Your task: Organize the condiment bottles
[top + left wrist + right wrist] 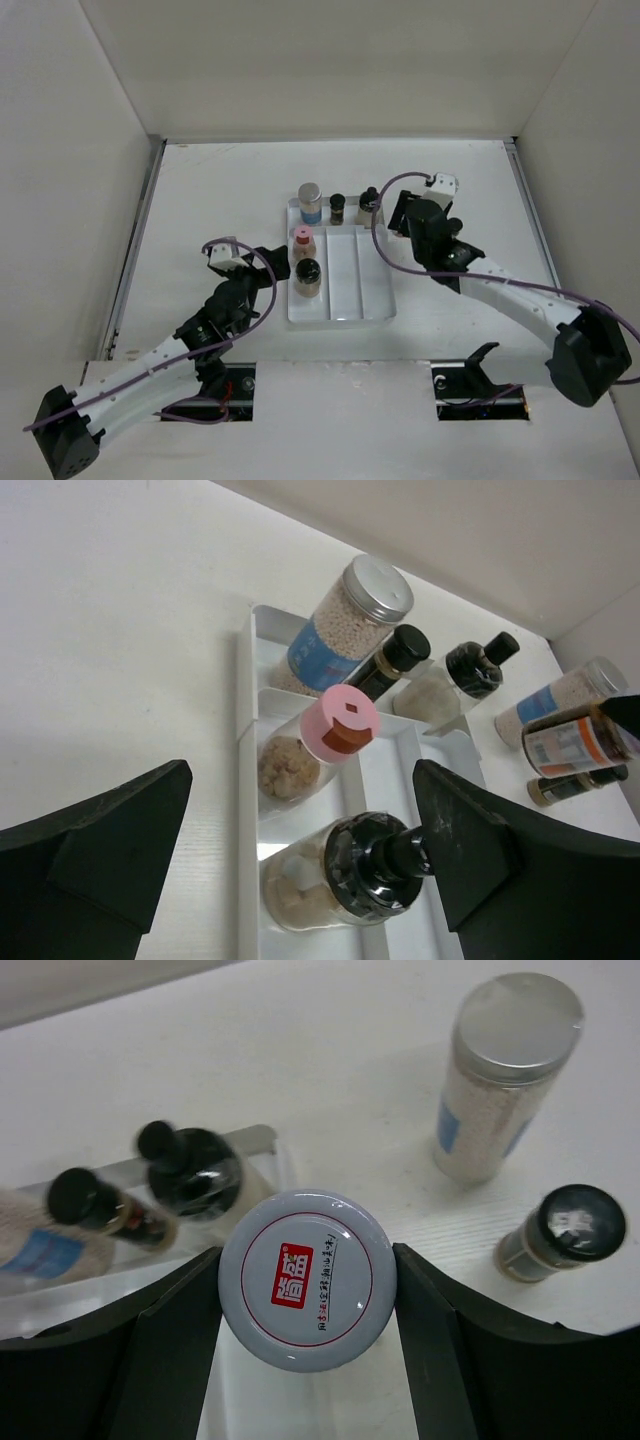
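Note:
My right gripper (306,1290) is shut on a jar with a white lid bearing a red logo (305,1278), held above the table beside the white divided tray (350,300). In the left wrist view this jar (572,742) has an orange and blue label. My left gripper (305,815) is open, its fingers around nothing, to the left of a black-topped grinder (372,868) standing in the tray's left lane. Behind it stands a pink-lidded jar (338,722). A grey-capped blue-labelled jar (350,620) and two dark-capped bottles (400,652) (475,668) stand along the tray's back row.
A second grey-capped blue-labelled jar (505,1070) and a small dark-capped jar (563,1230) stand on the table right of the tray, behind my right arm (500,290) in the top view. White walls enclose the table on three sides.

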You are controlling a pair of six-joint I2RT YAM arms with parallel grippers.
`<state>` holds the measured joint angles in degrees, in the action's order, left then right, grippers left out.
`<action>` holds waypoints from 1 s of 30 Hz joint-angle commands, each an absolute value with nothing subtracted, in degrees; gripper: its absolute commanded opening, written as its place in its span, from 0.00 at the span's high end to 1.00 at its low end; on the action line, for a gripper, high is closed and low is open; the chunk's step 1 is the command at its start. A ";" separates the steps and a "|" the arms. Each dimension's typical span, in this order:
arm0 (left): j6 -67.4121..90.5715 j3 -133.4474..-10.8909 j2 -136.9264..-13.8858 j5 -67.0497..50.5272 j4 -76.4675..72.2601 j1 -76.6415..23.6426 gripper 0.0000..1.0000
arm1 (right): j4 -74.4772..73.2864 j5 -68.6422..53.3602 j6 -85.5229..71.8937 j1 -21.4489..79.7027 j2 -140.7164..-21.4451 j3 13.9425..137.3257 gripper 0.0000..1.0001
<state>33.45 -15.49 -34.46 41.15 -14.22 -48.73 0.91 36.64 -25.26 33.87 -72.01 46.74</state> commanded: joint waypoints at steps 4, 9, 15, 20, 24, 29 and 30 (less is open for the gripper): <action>32.43 -7.75 -25.68 45.34 -18.89 -47.33 0.04 | 13.70 34.46 -24.79 48.54 -72.76 47.63 0.51; 31.03 -5.36 -25.05 46.14 -20.74 -47.15 0.02 | 14.94 32.26 -24.70 50.40 -82.16 54.22 0.51; 30.23 -4.31 -25.58 45.79 -23.64 -47.24 0.02 | 15.47 32.87 -23.12 50.23 -89.82 58.35 0.51; 30.15 -4.04 -26.19 45.79 -25.40 -48.29 0.02 | 16.34 32.43 -22.41 48.91 -93.86 59.59 0.49; 30.15 -3.78 -27.86 45.70 -27.33 -48.73 0.02 | 17.58 32.17 -22.24 48.56 -96.33 60.90 0.37; 30.15 -3.69 -28.65 46.58 -27.95 -50.75 0.02 | 16.26 32.43 -20.84 48.65 -92.74 61.44 0.08; 30.15 -3.60 -28.48 47.02 -27.95 -51.19 0.02 | 15.39 32.61 -20.22 48.65 -90.55 60.65 0.05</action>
<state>30.65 -4.47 -28.69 45.76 -24.25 -50.00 10.96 31.20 -21.82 48.71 -96.53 58.41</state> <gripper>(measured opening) 0.979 0.932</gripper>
